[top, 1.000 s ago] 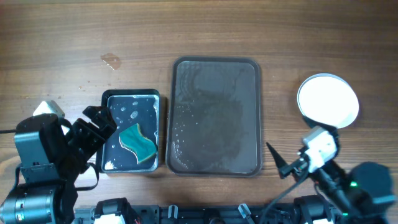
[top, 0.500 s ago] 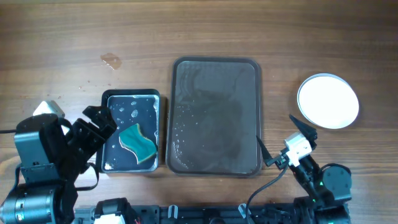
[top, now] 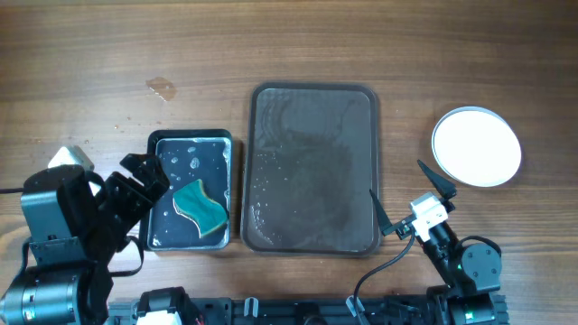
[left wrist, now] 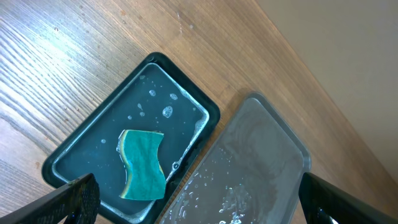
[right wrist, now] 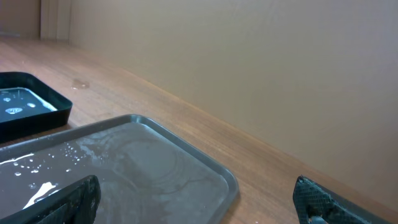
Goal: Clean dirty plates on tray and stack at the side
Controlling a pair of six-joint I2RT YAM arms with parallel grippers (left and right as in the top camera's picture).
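Now the dark brown tray (top: 313,90) lies mid-worktop, bare but for water drops. A plain white plate (top: 476,146) sits on the wooden worktop (top: 361,41) well right of it; whether others lie beneath cannot be told. The right pincer (top: 395,179) gapes wide by the tray's near right corner. The left pincer (left wrist: 199,199) is also spread wide, above a black container (top: 155,140) holding a teal sponge (top: 200,204).

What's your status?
Left gripper open, right gripper open, both empty. Tray wet, no plates. White plate right of it, face clean; stack count unclear. Sponge in container.
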